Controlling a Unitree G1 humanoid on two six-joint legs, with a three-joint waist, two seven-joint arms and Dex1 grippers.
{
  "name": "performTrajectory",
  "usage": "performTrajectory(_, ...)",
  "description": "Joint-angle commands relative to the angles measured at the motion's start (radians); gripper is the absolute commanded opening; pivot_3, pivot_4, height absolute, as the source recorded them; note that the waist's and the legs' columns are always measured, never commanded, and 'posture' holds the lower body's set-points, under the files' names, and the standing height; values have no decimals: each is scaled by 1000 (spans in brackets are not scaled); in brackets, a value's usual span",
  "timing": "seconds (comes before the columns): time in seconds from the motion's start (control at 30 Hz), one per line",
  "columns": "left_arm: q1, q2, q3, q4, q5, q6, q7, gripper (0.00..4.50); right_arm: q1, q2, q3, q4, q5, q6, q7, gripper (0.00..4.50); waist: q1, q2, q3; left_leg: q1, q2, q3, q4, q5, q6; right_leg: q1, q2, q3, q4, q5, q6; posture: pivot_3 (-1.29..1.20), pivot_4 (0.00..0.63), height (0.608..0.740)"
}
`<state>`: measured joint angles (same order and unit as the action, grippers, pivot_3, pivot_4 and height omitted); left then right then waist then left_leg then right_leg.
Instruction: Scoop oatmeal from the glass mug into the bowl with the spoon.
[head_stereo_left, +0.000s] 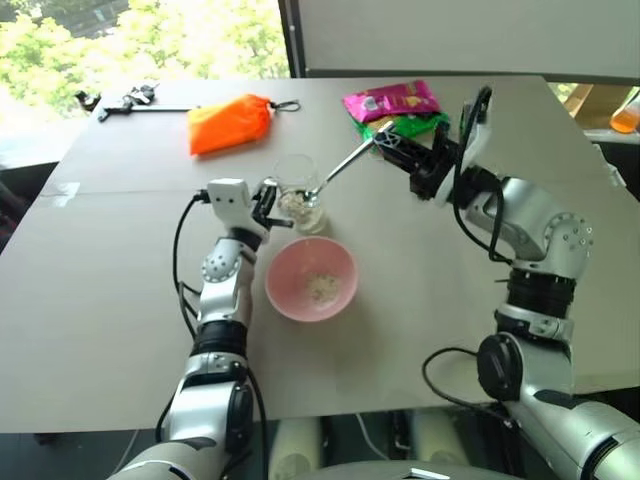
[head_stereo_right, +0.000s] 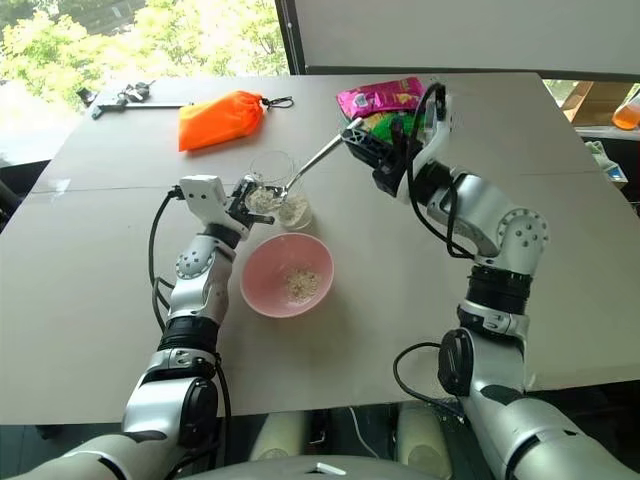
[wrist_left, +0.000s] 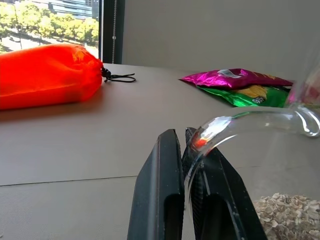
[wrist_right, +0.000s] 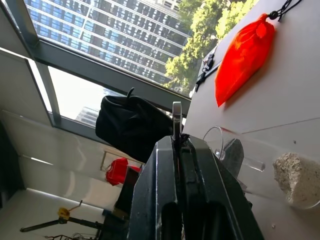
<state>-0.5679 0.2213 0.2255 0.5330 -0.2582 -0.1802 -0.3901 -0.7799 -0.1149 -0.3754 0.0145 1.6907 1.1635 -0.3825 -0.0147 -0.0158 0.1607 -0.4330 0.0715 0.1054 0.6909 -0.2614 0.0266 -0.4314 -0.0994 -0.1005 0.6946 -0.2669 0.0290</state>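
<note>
The glass mug (head_stereo_left: 298, 190) stands upright on the grey table, with pale oatmeal (head_stereo_left: 296, 207) in its bottom. My left gripper (head_stereo_left: 268, 206) is shut on the mug's handle (wrist_left: 220, 131). Just in front of the mug sits the pink bowl (head_stereo_left: 285, 290), which holds a small heap of oatmeal (head_stereo_left: 321, 288). My right gripper (head_stereo_left: 390, 140) hovers behind and to the right of the mug, shut on the end of the spoon's handle (wrist_right: 176, 117). The silver spoon (head_stereo_left: 345, 165) slants down to the left, and its bowl end reaches into the mug's mouth.
At the back of the table lie an orange drawstring bag (head_stereo_left: 232, 122), a magenta snack packet (head_stereo_left: 392, 100) and a green one (head_stereo_left: 408, 125) right behind my right gripper. A black tool (head_stereo_left: 125, 103) lies at the far left corner. The table's front edge runs well in front of the bowl.
</note>
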Motion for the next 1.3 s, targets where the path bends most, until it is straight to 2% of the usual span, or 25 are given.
performTrajectory(0.03, -2, 12, -2, 13, 2, 6, -7, 74, 41, -53, 60, -75, 62, 3, 4, 0, 0, 0, 0, 0, 0, 0, 0, 0, 0, 0, 0, 0, 0, 0, 0, 0, 150, 696)
performTrajectory(0.1, -3, 14, -3, 16, 2, 6, -9, 74, 57, -96, 100, -102, 21, 9, 44, 0, -1, 0, 0, 0, 0, 0, 0, 0, 0, 0, 0, 0, 0, 0, 0, 0, 150, 696)
performTrajectory(0.33, -14, 15, -7, 29, 5, 6, -14, 74, 35, -249, 283, -252, -294, -19, 314, 0, 1, 0, 0, 0, 0, 0, 0, 0, 0, 0, 1, 0, 0, 0, 0, 0, 150, 696)
performTrajectory(0.67, -18, 20, -7, 39, 8, 1, -21, 74, -68, -402, 517, -460, -718, -188, 659, 0, 2, 0, 0, 0, 0, -1, 0, 0, 0, 0, 1, 0, -1, 0, 0, 0, 150, 696)
performTrajectory(0.9, -19, 11, -12, 45, 10, -4, -22, 74, -56, -428, 557, -522, -829, -312, 895, 0, 3, 0, 0, 1, 0, -1, 0, 0, 0, 0, 1, 0, -1, 0, 0, 0, 150, 696)
performTrajectory(1.07, -21, 9, -13, 50, 11, -4, -22, 74, -34, -434, 554, -528, -867, -359, 1004, 0, 3, -1, 0, 1, 0, -1, 0, 0, 0, 1, 1, 0, -1, 0, 0, 0, 150, 696)
performTrajectory(1.2, -17, 7, -15, 50, 12, -4, -23, 74, -17, -412, 536, -514, -867, -366, 1038, 0, 3, -1, 0, 1, 0, -1, 0, 0, 0, 1, 1, -1, -1, 0, 0, 0, 150, 696)
performTrajectory(1.3, -16, 6, -15, 48, 12, -4, -22, 74, -5, -345, 470, -461, -797, -307, 955, 0, 3, -1, 0, 1, 0, -1, 0, 0, 0, 1, 1, -1, 0, 0, 0, 0, 150, 696)
